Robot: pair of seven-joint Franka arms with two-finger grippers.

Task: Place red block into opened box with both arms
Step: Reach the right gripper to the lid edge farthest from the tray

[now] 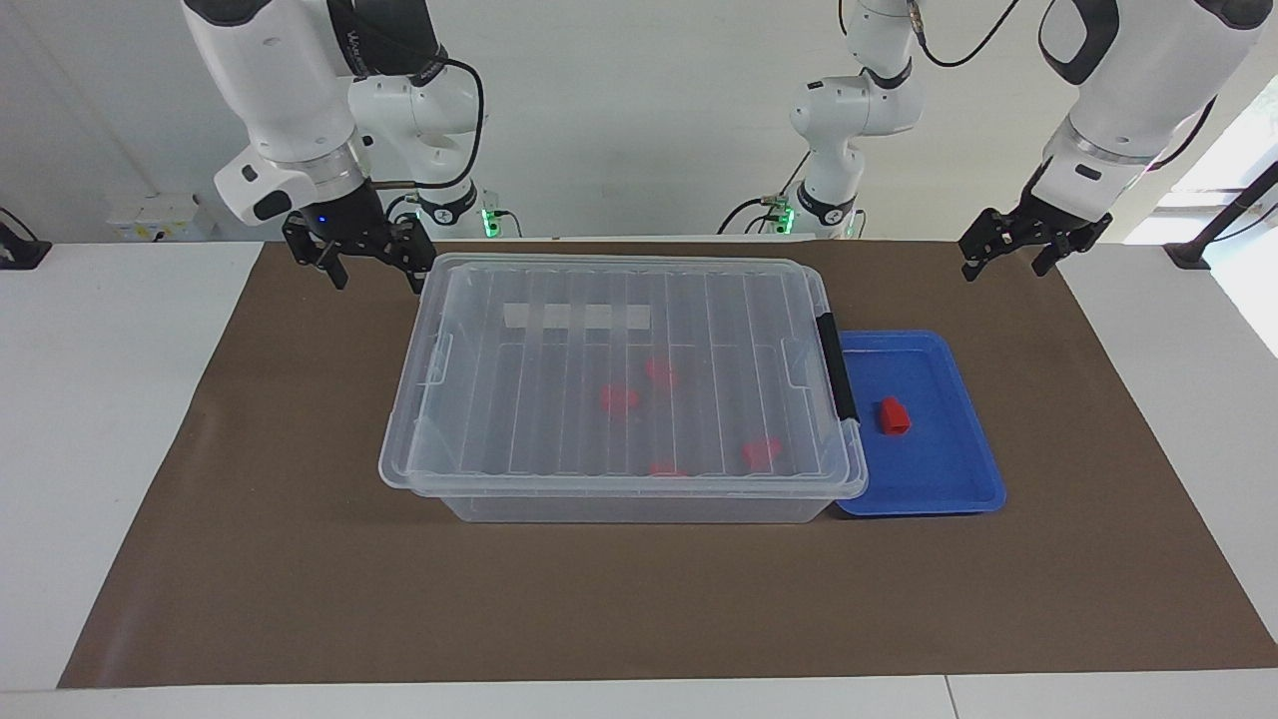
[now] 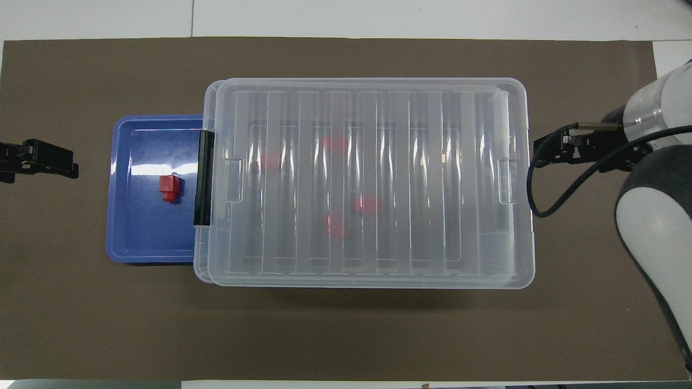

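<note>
The red block [image 2: 169,189] is seen as a small bright red boxy piece with a stepped top, lying on the floor of a shallow blue tray [image 2: 135,243]. In the overhead view it sits at about 9 o'clock from the centre of the clear storage box [image 2: 367,275], just beside the box's black end latch [image 2: 203,178] but apart from it. The box is covered by its ribbed clear lid [image 1: 559,290], on which a pale strip [image 1: 577,317] of glare is seen in the facing view; several rounder red pieces [image 1: 619,399] are visible through the lid.

The right gripper [image 1: 365,262] is held above the brown mat [image 1: 300,559], just beside the box corner at the right arm's end, with its jaws apart and nothing between them. The left gripper [image 1: 1010,255] is held over the mat's edge at the left arm's end, at about 1 o'clock from the tray in the facing view, its jaws also apart and empty.

The desk [image 1: 100,449] is white and is covered by the mat. Two slimmer white arms [image 1: 849,110] with green-lit bases are seen against a pale wall.
</note>
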